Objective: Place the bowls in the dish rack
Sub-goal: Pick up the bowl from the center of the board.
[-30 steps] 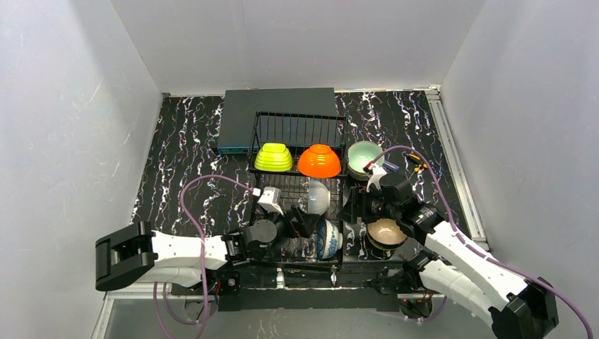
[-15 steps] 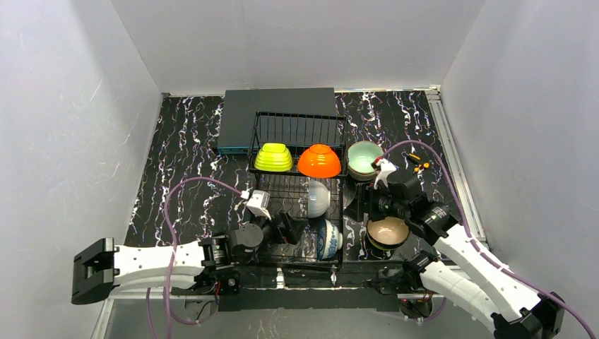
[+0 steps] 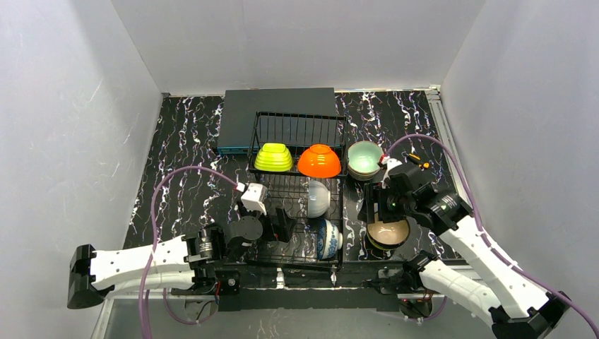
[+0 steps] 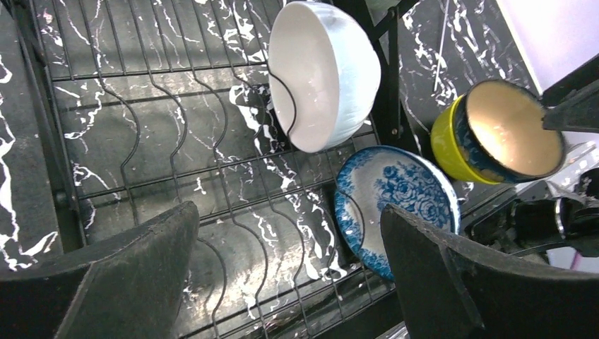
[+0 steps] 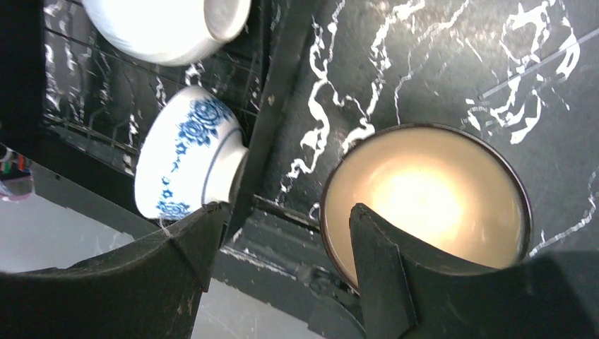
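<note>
Left fingers (image 4: 127,282) have backed off, spread wide, empty; blue-white bowl (image 4: 395,205) stands just ahead of them in dish rack (image 3: 293,134). Right fingers (image 5: 141,282) have shifted, open above beige bowl (image 5: 424,198) on surface (image 5: 424,56).

Flat dark grey box (image 3: 279,109) lies at back of black, white-veined table (image 3: 184,155). White walls (image 3: 70,106) on three sides. Metal rail (image 3: 455,155) along right edge.
</note>
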`<state>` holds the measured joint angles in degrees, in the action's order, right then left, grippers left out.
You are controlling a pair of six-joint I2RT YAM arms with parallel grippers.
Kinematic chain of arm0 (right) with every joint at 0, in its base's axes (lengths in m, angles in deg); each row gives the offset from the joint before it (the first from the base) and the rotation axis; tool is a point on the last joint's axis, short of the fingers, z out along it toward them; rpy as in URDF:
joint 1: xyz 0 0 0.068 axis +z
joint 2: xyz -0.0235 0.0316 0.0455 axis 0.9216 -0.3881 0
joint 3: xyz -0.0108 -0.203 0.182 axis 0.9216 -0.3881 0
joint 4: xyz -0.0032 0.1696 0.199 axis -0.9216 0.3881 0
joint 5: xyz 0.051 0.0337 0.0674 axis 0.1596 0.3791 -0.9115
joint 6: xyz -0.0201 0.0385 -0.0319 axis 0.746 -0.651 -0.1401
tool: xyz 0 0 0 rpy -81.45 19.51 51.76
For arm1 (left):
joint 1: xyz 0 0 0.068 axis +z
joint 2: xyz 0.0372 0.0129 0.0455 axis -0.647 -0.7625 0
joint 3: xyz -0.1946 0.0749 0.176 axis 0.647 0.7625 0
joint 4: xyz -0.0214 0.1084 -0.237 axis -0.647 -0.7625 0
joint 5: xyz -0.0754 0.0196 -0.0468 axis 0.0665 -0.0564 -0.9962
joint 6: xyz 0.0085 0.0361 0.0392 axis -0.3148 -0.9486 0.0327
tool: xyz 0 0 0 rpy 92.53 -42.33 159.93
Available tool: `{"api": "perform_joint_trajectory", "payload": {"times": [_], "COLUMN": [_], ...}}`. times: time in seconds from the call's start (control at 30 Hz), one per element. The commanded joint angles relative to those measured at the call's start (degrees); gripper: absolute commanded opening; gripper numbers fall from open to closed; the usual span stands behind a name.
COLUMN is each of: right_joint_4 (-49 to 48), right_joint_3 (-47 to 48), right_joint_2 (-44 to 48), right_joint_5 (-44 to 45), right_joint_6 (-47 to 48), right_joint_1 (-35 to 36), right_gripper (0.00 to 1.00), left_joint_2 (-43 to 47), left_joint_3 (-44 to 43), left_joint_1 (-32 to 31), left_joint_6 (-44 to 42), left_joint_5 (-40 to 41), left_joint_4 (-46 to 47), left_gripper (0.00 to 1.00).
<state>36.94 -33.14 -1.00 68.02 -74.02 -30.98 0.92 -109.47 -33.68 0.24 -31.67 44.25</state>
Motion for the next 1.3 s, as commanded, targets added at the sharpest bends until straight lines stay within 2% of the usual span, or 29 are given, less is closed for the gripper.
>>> {"api": "perform_joint_trajectory", "payload": {"times": [0.0,0.13,0.3,0.53,0.67,0.83,1.03,1.27], "right_joint_4": [9.0,10.2,6.1,-3.2,-6.7,-9.2,-9.0,-9.6], "right_joint_3": [4.3,3.4,2.1,1.1,1.0,0.2,-0.3,-1.7], "right_joint_2": [-3.3,-4.5,-3.1,-3.4,-4.3,-5.2,-5.2,-6.7], "right_joint_5": [0.9,0.4,-1.8,-7.7,-8.9,-10.9,-13.4,-20.8], "right_joint_6": [1.9,3.0,1.8,-2.1,-2.8,-2.8,-0.1,4.0], "right_joint_1": [0.3,0.3,0.3,0.3,0.0,-1.9,-6.9,-16.5], "right_gripper": [0.74,0.75,0.77,0.77,0.78,0.78,0.78,0.78], "left_joint_2": [-1.1,-2.4,-4.4,-10.0,-15.6,-22.4,-29.3,-35.5], "left_joint_3": [-3.6,-4.9,-6.8,-9.5,-12.4,-16.5,-22.7,-27.5], "left_joint_1": [-0.2,-0.2,-0.2,-0.4,-3.0,-8.0,-10.2,-10.6], "left_joint_6": [-1.9,-8.0,-19.1,-31.3,-39.0,-51.5,-59.6,-66.4], "left_joint_5": [0.5,-3.4,-11.9,-33.4,-40.6,-41.8,-39.8,-41.1], "left_joint_4": [-7.6,-4.3,1.8,11.3,12.1,12.1,10.3,11.0], "left_gripper": [0.98,0.98,0.97,0.97,0.96,0.96,0.97,0.95]}}
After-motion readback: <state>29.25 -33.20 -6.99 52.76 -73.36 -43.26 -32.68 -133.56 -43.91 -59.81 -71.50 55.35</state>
